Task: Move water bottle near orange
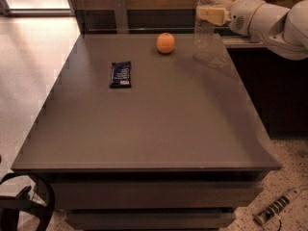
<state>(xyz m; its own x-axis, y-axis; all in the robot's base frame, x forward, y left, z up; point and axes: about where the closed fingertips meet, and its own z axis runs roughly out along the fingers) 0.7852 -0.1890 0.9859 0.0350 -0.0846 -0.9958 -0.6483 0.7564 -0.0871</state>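
The robot's cream-fingered 2-finger gripper (pixel 210 14) reaches in from the right at the table's far right corner. It is closed around the upper body of the tall clear ribbed plastic water bottle (pixel 204 32), gripping below the white cap so the bottle hangs upright and steady. The bottle's base sits over the flat grey table (pixel 168 124), with a faint shadow just in front, which suggests it is slightly raised. The small round orange fruit (pixel 165 43) rests to the bottle's left, near but apart from it, so only a short leftward carry seems to remain. The flat dark blue snack bar (pixel 120 74) lies further left, well out of that path.
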